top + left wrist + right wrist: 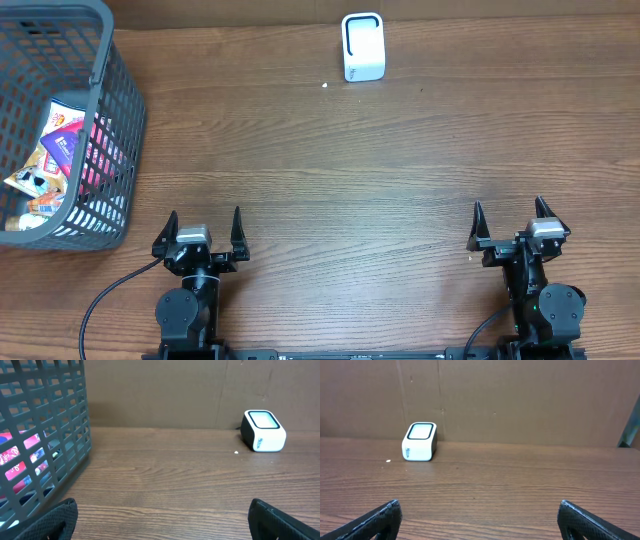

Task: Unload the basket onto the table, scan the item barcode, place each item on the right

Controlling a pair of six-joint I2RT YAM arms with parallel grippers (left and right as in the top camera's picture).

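Left gripper [205,214] and right gripper [508,204] sit at the near edge of the brown wood-grain worktop [330,170], both with jaws spread wide and gripping nothing. Farther out on the left, the colourful snack packets [55,140] lie inside the grey plastic mesh basket [125,140]. At the far edge near centre stands 1 small white box scanner with a dark window [363,47], well apart from the basket.

A grey plastic lattice basket [45,435] holding red-and-white packets [20,460] stands left on the brown wood-grain counter [165,475]. A white box-shaped scanner [264,432] sits at the far edge near centre. The left end effector [165,522] is spread wide.
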